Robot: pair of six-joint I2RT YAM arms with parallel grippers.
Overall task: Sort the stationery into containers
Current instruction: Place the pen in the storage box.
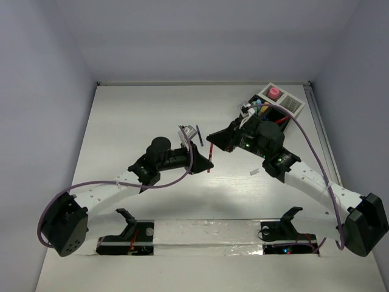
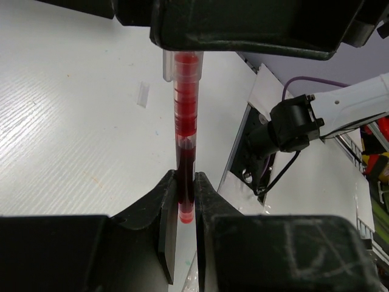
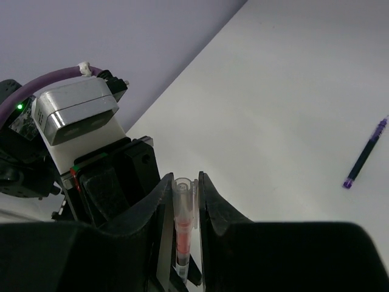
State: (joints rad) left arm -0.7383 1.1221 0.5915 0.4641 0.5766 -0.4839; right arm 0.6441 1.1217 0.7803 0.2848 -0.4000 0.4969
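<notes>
**A:** Starting from the overhead view. Spotted the red pen (image 1: 209,157) up in the air over the surface (image 1: 134,121), nowhere near the black organizer (image 1: 253,99) in the far right corner. Pinched low down by the left tool (image 1: 204,159) and up top by the right tool (image 1: 213,143), so gripped at both ends at once. Also seeing a blue pen (image 1: 200,139) lying just behind, plus a pink-capped bottle (image 1: 275,92) parked at the white grid section (image 1: 290,104).

**B:** Yep. Moving to the left wrist view: squeezed tight on the lower end of the pen (image 2: 186,109), with the red tip poking just past the pads (image 2: 170,207). Looks like a thin, stiff plastic barrel. Probably weighs next to nothing. Smooth too, so likely to swivel if held by one end only. Better to grab across the barrel, nearer the middle.

**A:** Right wrist view now: closed around the clear clip end (image 3: 182,194). Bit of a sketchy spot, just guessing, since a cap could slide off instead of carrying the whole thing. Blue pen again here (image 3: 366,152), flat on the surface and well apart from the handoff.

**B:** Any brands or writing?

**A:** Nothing readable. Only some faint scratchy marks on the left tool's housing in its own view. No brand visible on the barrel, and can't make out any label on the organizer either.
</notes>
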